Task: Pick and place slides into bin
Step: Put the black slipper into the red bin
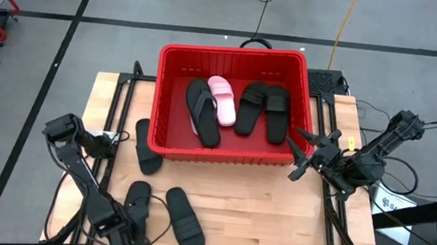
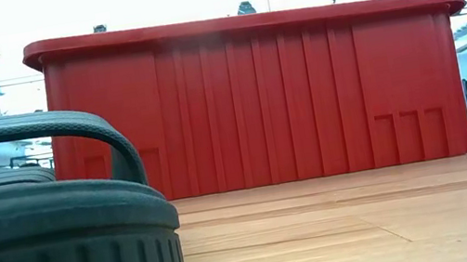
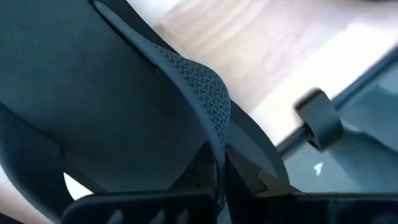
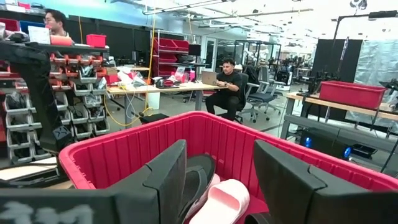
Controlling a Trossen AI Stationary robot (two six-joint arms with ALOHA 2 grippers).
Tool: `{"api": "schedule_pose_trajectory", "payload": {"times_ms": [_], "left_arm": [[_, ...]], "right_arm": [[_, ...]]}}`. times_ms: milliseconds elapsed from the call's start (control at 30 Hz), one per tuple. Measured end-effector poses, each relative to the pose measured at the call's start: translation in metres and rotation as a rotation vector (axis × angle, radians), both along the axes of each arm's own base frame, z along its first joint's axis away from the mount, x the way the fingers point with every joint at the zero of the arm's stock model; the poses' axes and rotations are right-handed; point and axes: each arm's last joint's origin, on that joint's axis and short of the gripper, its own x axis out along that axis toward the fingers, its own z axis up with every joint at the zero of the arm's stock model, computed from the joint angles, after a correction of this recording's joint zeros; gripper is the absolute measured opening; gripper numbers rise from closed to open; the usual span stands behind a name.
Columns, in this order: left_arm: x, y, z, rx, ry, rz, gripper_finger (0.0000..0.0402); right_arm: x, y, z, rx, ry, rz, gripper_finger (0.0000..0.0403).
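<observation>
Beyond the light wooden tabletop (image 1: 274, 208), grey floor tiles with dark seams (image 1: 133, 2) spread out, a seated person in black (image 4: 231, 87) works at a cluttered long workbench (image 4: 155, 87), and bright ceiling strip lights (image 4: 205, 6) glare overhead.

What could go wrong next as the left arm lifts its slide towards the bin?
The left gripper is shut on only the thin strap of a black rubber slide, so it may swing or slip out. The tall red plastic bin wall could catch the dangling sole. A black slide beside the bin might get knocked.
</observation>
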Motion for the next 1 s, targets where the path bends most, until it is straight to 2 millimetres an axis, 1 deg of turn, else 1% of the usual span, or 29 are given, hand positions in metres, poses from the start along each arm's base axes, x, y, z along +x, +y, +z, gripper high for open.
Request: {"api": "schedule_pose_trajectory", "payload": {"times_ms": [67,167,300,367,467,567,733,900,1000], "left_arm": [[-0.001,0.002,0.006,-0.019,-0.011,-0.046,0.0002],[0.0,0.004,0.022,-0.063,-0.041,-0.14,0.0002],[0.001,0.009,0.054,-0.148,-0.072,-0.301,0.0001],[0.003,0.013,0.072,-0.171,-0.095,-0.373,0.0001],[0.009,0.019,0.1,-0.167,-0.136,-0.49,0.0001],[0.012,0.028,0.128,-0.132,-0.161,-0.581,0.0001],[0.019,0.049,0.168,-0.081,-0.203,-0.623,0.0],[0.027,0.07,0.196,-0.019,-0.279,-0.688,0.0],[0.034,0.084,0.208,0.073,-0.345,-0.731,0.0]], "right_arm": [[0.0,0.0,0.0,0.0,0.0,0.0,0.0176],[0.0,0.0,0.0,0.0,0.0,0.0,0.0176],[0.0,0.0,0.0,-0.003,-0.003,0.009,0.0176],[0.001,0.001,0.001,-0.015,-0.016,0.047,0.0176],[0.002,0.003,0.001,-0.014,-0.067,0.14,0.0176],[0.005,0.008,-0.001,0.008,-0.119,0.276,0.0176],[0.009,0.015,-0.008,0.093,-0.161,0.506,0.0176],[0.011,0.021,-0.016,0.226,-0.163,0.662,0.0176],[0.012,0.023,-0.019,0.313,-0.159,0.731,0.0176]]}}
